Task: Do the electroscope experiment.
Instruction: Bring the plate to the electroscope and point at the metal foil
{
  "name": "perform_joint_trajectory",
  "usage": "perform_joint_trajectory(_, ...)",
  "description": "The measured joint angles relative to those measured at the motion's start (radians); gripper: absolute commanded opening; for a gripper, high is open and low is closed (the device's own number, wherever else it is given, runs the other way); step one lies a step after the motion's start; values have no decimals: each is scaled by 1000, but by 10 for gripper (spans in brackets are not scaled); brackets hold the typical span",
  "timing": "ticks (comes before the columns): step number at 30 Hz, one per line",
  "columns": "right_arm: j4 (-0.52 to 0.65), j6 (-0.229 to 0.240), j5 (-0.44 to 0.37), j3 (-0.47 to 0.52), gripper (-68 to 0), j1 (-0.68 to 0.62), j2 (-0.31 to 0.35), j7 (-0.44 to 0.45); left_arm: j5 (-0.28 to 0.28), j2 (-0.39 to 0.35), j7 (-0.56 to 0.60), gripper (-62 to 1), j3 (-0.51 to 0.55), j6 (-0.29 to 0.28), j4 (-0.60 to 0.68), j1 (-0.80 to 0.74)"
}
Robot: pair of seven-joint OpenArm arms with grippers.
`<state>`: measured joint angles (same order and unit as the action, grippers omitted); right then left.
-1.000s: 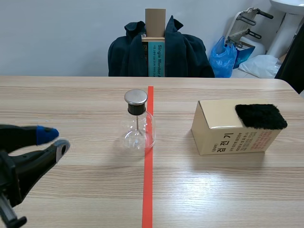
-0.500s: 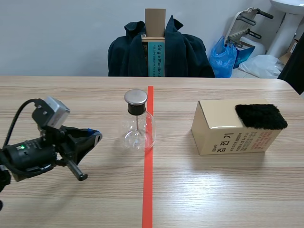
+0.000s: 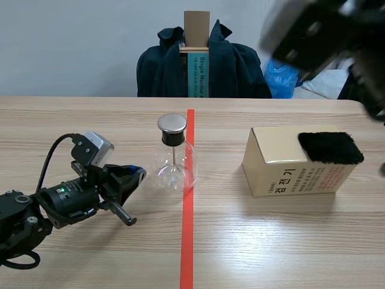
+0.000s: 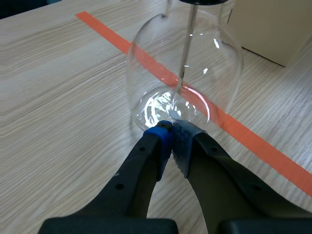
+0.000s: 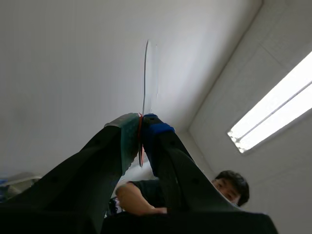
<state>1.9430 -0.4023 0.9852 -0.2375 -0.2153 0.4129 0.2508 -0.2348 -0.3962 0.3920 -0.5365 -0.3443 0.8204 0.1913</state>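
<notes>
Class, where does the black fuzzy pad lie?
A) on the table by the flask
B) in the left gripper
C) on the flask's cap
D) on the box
D: the pad lies on top of the box, at the end away from the flask; the left gripper is shut on nothing beside the flask.

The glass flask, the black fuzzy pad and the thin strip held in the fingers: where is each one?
glass flask [image 3: 174, 171], scene view, on its round clear belly.
black fuzzy pad [image 3: 330, 147], scene view, on the middle of its dark top.
thin strip [image 5: 151, 78], right wrist view, on its free, see-through length.
</notes>
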Motion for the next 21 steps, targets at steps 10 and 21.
perform_joint_trajectory(10, -478, 3, 122, -139, -667, 105, -158, 127, 0, 0, -1, -578, 0, 2, 0, 0)
perform_joint_trajectory(21, -624, 3, 149, -144, -667, 126, -175, 206, 0, 0, -1, -578, 0, 20, 0, 0)
